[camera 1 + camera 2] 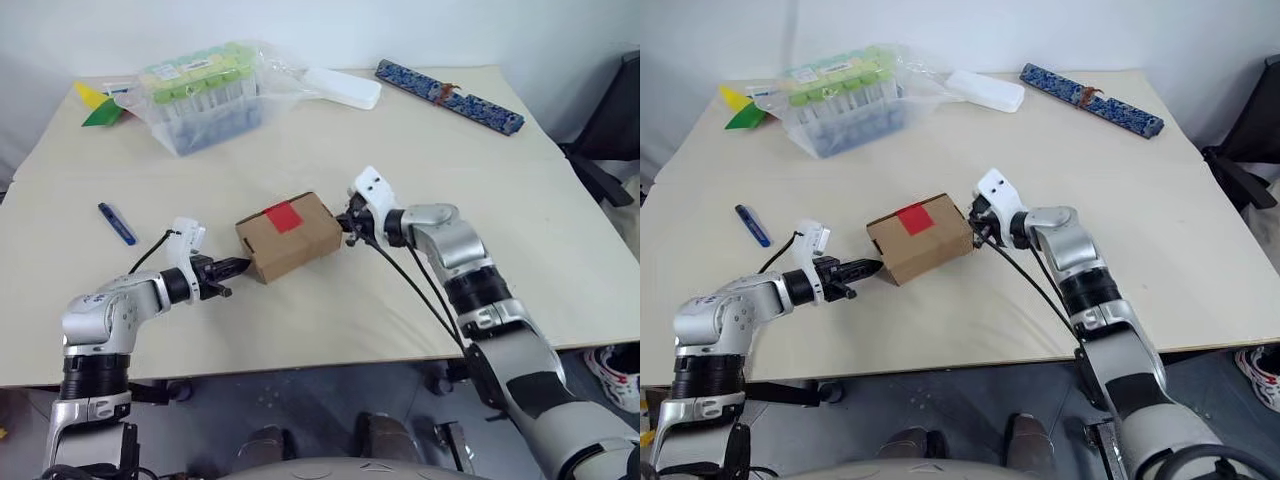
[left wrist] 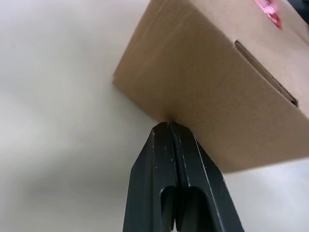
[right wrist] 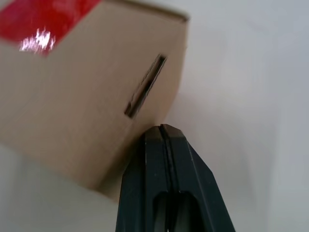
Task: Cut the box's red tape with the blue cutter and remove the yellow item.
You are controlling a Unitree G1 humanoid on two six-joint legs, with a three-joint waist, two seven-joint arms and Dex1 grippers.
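A: The pale surface (image 1: 420,290) is standing before a white wall, and its near edge is running just under both arms. Much free room is lying around the middle.

B: The box (image 1: 289,236) is sitting in that middle, still taped; the red tape (image 1: 283,216) is lying on its top.

A: The left gripper (image 1: 240,267) is pressing its tip on the box's left end, fingers (image 2: 166,159) squeezed together and holding nothing. The right gripper (image 1: 346,226) is touching the right end, fingers (image 3: 166,164) also squeezed together, empty.

B: The blue cutter (image 1: 117,223) is lying alone on the left part, well apart from the box.

A: At the far edge a clear bag (image 1: 205,95) is holding tubes with green caps. Beside it a white flat case (image 1: 343,87) is lying, and a long blue patterned bar (image 1: 449,96) near the far right corner. Yellow and green paper pieces (image 1: 98,105) are lying at the far left.
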